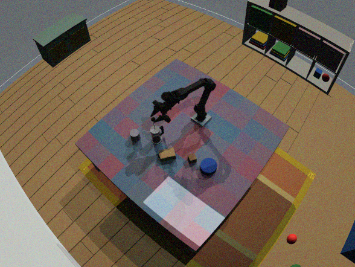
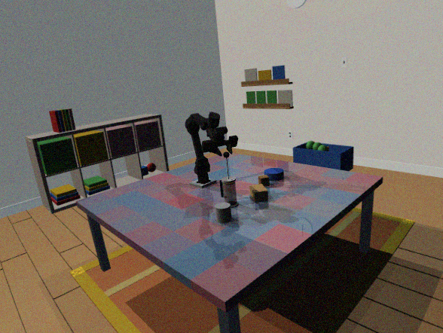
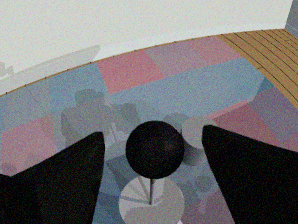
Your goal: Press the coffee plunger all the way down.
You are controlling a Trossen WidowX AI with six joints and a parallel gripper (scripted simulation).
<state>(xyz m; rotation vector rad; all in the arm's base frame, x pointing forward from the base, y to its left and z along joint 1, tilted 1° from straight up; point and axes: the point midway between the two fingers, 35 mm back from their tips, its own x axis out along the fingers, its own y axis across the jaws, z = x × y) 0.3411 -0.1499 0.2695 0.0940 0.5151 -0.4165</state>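
So the jaws sit about half open, straddling the plunger knob (image 3: 154,149) with a visible gap on both sides, so nothing is gripped yet. My guess is they're lined up above it so the push goes straight down the rod and the press doesn't tip. The coffee press (image 2: 229,190) stands upright on the worktop (image 2: 211,248), just in front of the arm's base, between a grey cylinder (image 2: 223,212) and a tan block (image 2: 258,193). It's a glassy cylinder with a thin rod, plunger fully raised.
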